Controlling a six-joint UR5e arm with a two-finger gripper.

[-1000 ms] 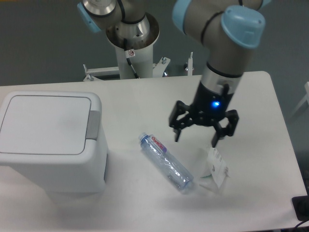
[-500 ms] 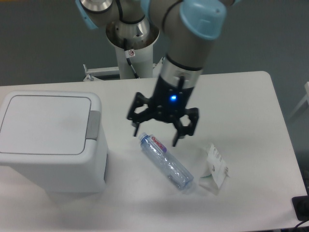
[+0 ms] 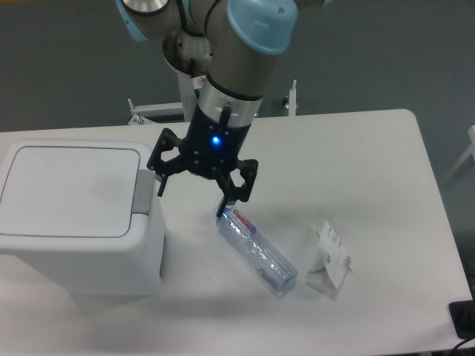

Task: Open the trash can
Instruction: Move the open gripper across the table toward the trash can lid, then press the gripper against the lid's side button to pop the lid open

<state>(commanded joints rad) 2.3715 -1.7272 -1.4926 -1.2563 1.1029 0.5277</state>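
— Trash can (image 3: 78,215): where is it being kept, and is it being opened already?

— It is being kept at the left side of the table (image 3: 386,156), with the white lid (image 3: 70,190) lying flat and closed. The grey tab (image 3: 143,194) on its right edge is not being touched yet.

— What is being changed just now?

— The gripper (image 3: 194,191) is being carried to the left. One second ago it was being held over the middle of the plastic bottle; now it is hanging just beside the tab, above the cap end of the plastic bottle (image 3: 256,251). Nothing on the table is being moved.

— And the fingers?

— They are being held spread apart, with nothing between them.

— What is meant for the task?

— Probably the tab is being approached, so that it can be pressed and the lid released.
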